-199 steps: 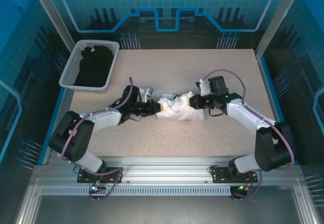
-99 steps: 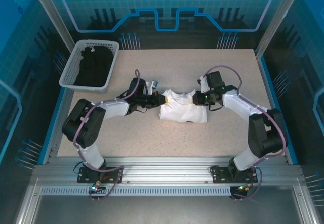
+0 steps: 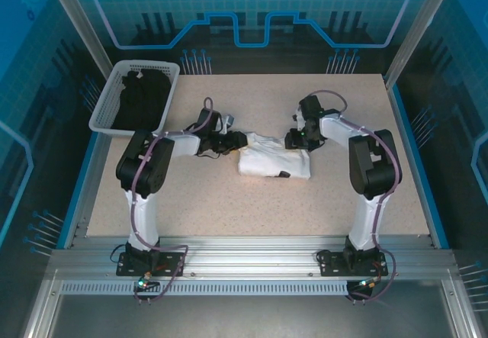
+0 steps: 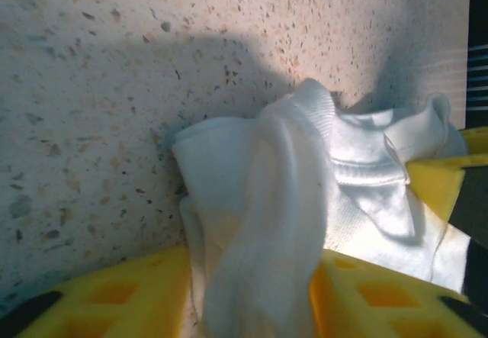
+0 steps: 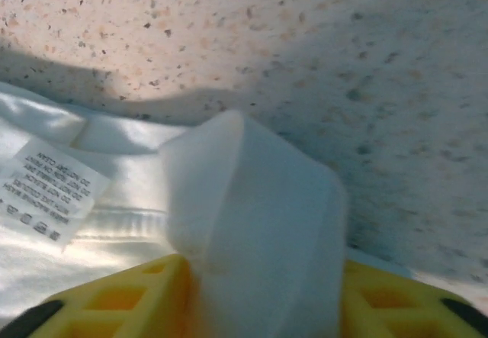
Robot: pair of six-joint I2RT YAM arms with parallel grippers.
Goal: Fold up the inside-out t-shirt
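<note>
Yellow fingers (image 4: 114, 300) of the left gripper (image 3: 232, 141) stand apart at the bottom of the left wrist view, and a bunched fold of the inside-out t-shirt (image 4: 358, 185) rises through the gap between them. The cloth fills that gap from one finger to the other, so it is not possible to tell whether the fingers are pressing it or merely standing around it. The right wrist view shows the same arrangement: the yellow fingers (image 5: 114, 300) of the right gripper (image 3: 293, 140) sit at either side of a raised hump of white cloth, and again it cannot be told whether they clamp it. Just left of that hump a white care label (image 5: 49, 189) with small black lettering lies flat on the shirt, beside a stitched seam. Seen from above, the t-shirt (image 3: 271, 162) lies as a compact, roughly rectangular white bundle near the middle of the speckled beige table (image 3: 267, 216), with a small black print (image 3: 284, 175) near its front edge. The left gripper meets its far left corner and the right gripper its far right corner, and both arms reach forward from their bases at the near edge and bend inward toward the cloth. Well apart, at the far left corner of the table, a grey plastic basket (image 3: 107, 101) holds a black garment (image 3: 141, 98).
</note>
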